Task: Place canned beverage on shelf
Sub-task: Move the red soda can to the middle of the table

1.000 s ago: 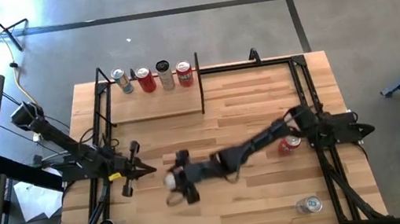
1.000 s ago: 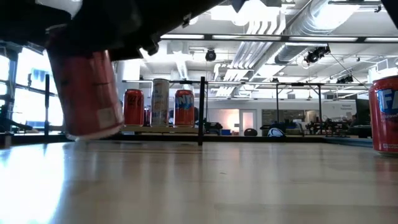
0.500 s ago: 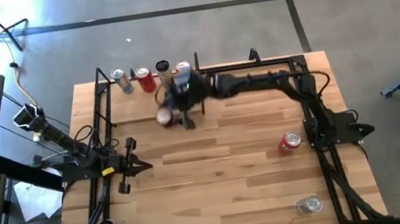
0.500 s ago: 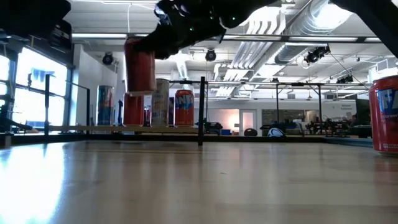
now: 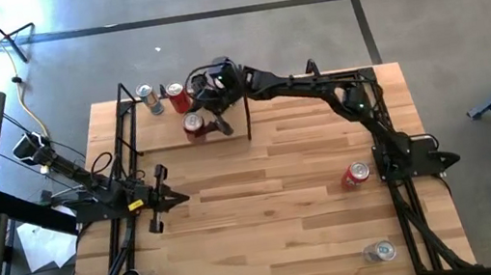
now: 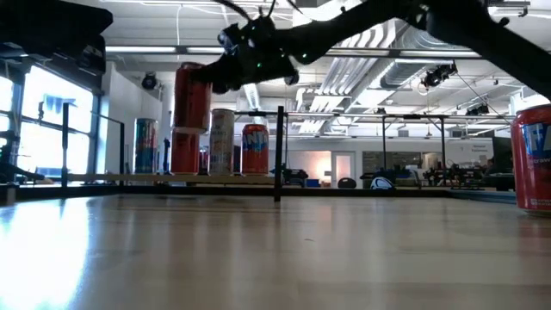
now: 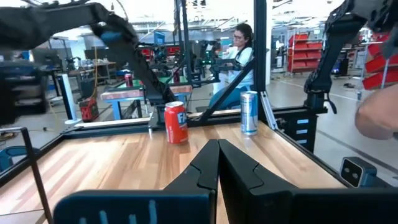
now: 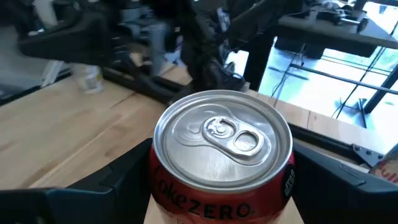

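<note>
From above, the right gripper (image 5: 206,114) has swung from mid-table over to the shelf (image 5: 168,137), pinching the red can (image 5: 193,123) just in front of the row of cans, so placement looks close. The low view shows the can upright, bottom well above the board and not touching it. The right wrist shows a Coke Zero label and unopened silver top; the left gripper (image 5: 159,201) waits, pressed together.

Glossy red metal can (image 8: 221,155) with brushed silver lid; pale smooth wood shelf (image 5: 167,135), matt black metal uprights.
</note>
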### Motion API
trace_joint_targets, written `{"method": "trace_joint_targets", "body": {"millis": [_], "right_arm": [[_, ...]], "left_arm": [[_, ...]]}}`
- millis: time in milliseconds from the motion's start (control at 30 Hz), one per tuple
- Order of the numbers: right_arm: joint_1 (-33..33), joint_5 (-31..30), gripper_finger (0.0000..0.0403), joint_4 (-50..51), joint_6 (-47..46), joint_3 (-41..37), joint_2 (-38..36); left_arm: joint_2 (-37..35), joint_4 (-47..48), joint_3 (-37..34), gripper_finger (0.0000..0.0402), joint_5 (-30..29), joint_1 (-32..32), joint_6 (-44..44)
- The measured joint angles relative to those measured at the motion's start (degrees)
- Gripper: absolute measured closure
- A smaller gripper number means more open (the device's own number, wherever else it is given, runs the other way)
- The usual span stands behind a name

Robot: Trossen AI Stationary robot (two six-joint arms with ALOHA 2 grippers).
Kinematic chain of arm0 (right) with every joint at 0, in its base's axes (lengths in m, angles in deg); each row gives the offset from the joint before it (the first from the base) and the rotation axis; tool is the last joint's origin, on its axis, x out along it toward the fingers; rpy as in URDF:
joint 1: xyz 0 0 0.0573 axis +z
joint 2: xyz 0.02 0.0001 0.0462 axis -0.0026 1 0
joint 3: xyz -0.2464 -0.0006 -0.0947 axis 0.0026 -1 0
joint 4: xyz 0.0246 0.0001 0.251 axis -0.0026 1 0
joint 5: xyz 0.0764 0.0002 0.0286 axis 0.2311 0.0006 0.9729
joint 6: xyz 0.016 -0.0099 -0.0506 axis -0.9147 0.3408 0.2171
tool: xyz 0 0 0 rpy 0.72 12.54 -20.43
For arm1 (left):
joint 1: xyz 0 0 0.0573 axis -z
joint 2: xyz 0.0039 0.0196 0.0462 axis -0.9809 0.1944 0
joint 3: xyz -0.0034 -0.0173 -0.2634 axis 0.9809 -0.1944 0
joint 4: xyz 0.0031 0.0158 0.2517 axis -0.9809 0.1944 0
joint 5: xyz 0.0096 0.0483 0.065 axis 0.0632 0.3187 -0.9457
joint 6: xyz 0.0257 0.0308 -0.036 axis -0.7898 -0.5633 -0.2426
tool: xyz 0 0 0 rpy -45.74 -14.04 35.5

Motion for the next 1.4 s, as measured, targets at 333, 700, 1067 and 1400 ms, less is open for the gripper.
{"method": "trace_joint_targets", "body": {"millis": [333,700,1067,1400], "right_arm": [[-1.5,-10.7,0.0111,0.1,-7.6,15.8,12.1],[-1.1,-17.2,0.0111,-2.5,-10.5,14.0,12.0],[2.9,-16.8,0.0111,15.0,-5.7,14.9,6.4],[12.2,-17.7,0.0111,22.4,2.0,4.2,-5.7]], "left_arm": [[0.0,1.4,0.0,0.0402,0.6,-0.1,0.1],[0.0,1.7,0.0,0.0401,1.0,-0.1,0.1],[0.0,1.9,0.0,0.0401,1.0,0.0,0.1],[0.0,1.9,0.0,0.0401,1.5,0.0,-0.4]]}}
